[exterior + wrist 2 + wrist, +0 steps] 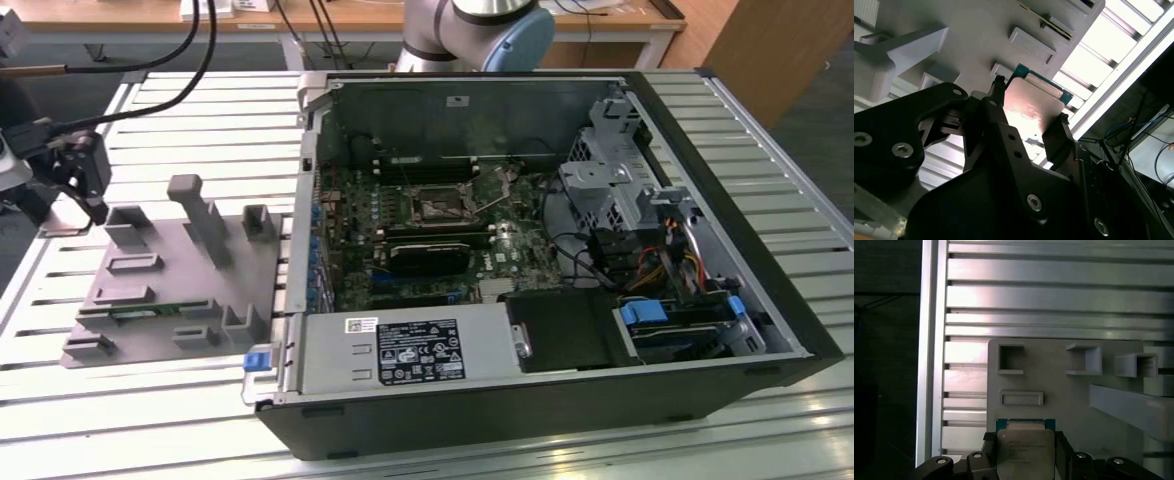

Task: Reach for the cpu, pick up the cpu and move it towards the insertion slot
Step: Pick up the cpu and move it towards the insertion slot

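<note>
— Where is the cpu (1025,447)?
— The gripper (1025,454) has it. In both wrist views the two black fingers (1059,137) pinch it, one on each side. Its silver top faces the cameras.
— Is there any writing on it?
— Yes. In the first wrist view there are a few lines of tiny dark print on the silver top. A thin green edge shows around it.
— What is under it?
— The grey fixture (1079,405), close to its edge, with the metal table (1029,295) beside it. The cpu doesn't touch the fixture.
— And the insertion slot (438,205)?
— In the exterior view it is the dark square with a shiny frame inside the open computer case (534,415). The gripper is well apart from it, over the fixture's corner at the exterior view's left.
— Any other writing?
— A black label (416,352) with white print is on the box at the front of the case. A small white sticker (363,322) sits just beside it. A green memory stick (144,312) lies in the fixture.
</note>
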Robot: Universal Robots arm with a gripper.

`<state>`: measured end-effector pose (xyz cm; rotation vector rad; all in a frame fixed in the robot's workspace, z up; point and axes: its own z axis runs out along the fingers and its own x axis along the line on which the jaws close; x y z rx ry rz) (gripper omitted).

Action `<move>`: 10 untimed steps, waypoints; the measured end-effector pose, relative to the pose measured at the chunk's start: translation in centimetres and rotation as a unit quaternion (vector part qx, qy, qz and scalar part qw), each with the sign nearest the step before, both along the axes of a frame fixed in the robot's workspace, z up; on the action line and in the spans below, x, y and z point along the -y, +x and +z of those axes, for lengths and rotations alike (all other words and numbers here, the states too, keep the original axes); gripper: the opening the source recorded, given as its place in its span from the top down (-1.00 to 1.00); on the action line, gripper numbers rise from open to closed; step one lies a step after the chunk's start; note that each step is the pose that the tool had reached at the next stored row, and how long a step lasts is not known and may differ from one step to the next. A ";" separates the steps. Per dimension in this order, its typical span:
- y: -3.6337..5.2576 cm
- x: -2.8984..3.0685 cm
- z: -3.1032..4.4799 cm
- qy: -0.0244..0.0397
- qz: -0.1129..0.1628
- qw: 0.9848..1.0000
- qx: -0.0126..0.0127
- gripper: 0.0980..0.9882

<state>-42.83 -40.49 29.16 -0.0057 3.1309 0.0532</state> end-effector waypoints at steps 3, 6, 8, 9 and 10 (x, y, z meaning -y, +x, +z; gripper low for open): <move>0.00 0.00 0.39 0.000 0.000 1.000 0.000 0.00; 0.00 0.00 0.78 0.000 0.000 1.000 0.000 0.00; 0.00 0.00 1.00 0.000 0.000 1.000 0.000 0.00; 0.00 0.00 1.10 0.000 0.000 1.000 0.000 0.00; 0.00 0.00 1.19 0.000 0.000 1.000 0.000 0.00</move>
